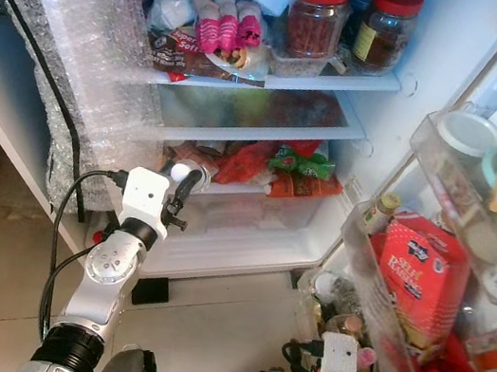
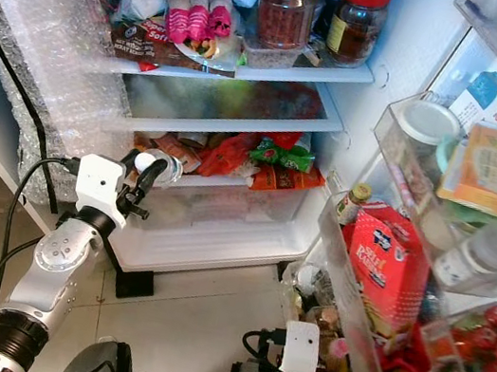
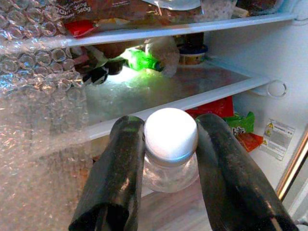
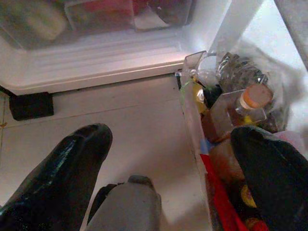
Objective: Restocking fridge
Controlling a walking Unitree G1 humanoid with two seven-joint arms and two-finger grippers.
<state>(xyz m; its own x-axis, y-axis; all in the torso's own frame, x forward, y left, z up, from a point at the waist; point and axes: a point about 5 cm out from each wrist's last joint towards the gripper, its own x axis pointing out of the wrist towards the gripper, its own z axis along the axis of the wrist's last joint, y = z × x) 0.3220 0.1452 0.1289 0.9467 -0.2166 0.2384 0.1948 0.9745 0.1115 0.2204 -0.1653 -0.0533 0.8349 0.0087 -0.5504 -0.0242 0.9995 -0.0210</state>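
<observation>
In the left eye view the open fridge (image 1: 375,122) faces the robot, and the left hand (image 1: 177,189) is raised in front of its lower shelf, pinching a small clear bottle (image 1: 183,175) with a white cap just at the shelf's front edge, beside red and green snack packets (image 1: 281,165). Above, the top shelf carries two red-lidded jars (image 1: 316,20) and a pink wrapped pack (image 1: 224,26), and the middle glass shelf (image 1: 261,116) lies between them and the packets. Bubble wrap (image 1: 86,71) hangs down the fridge's left side with a black cable (image 1: 47,73) across it. To the right the door bins (image 1: 430,141) hold a red box (image 1: 425,275), a white-lidded tub and small bottles, while the right hand (image 1: 339,356) sits low near the bottom bin over the tiled floor (image 1: 214,325). The right eye view shows the same layout, the bottle held at the lower shelf's edge. In the left wrist view the two black fingers (image 3: 115,178) press either side of the bottle's neck, just below its cap, with the glass shelf beyond. In the right wrist view the black fingers (image 4: 57,178) are spread wide apart, gripping nothing, above the floor beside the bottom door bin (image 4: 192,120), which holds an orange-capped bottle (image 4: 252,98)
</observation>
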